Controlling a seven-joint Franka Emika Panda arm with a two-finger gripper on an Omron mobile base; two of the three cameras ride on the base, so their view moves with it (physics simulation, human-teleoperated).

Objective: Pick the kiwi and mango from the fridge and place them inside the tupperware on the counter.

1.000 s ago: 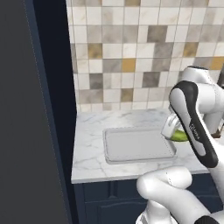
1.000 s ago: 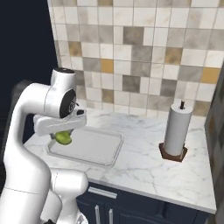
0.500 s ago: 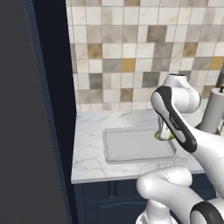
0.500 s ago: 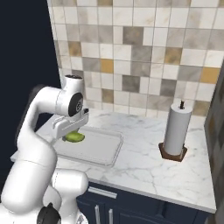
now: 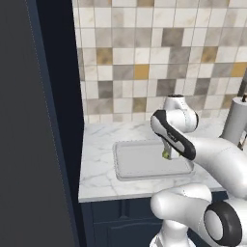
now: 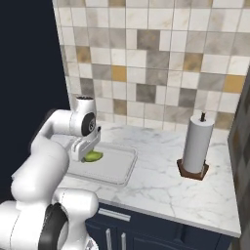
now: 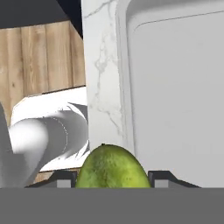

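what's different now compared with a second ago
The end effector, shut on the mango, has swung in from beside the tupperware and come down, so the fruit now sits low over the tray's near end. Nothing was let go. The tupperware and the paper towel roll stayed put on the counter.

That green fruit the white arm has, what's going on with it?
The robot's tool is shut on the mango, holding it low over the near right corner of the tupperware on the counter. The mango looks about to be set down inside the container. I can't see a kiwi in the tupperware, so that part seems not yet done.
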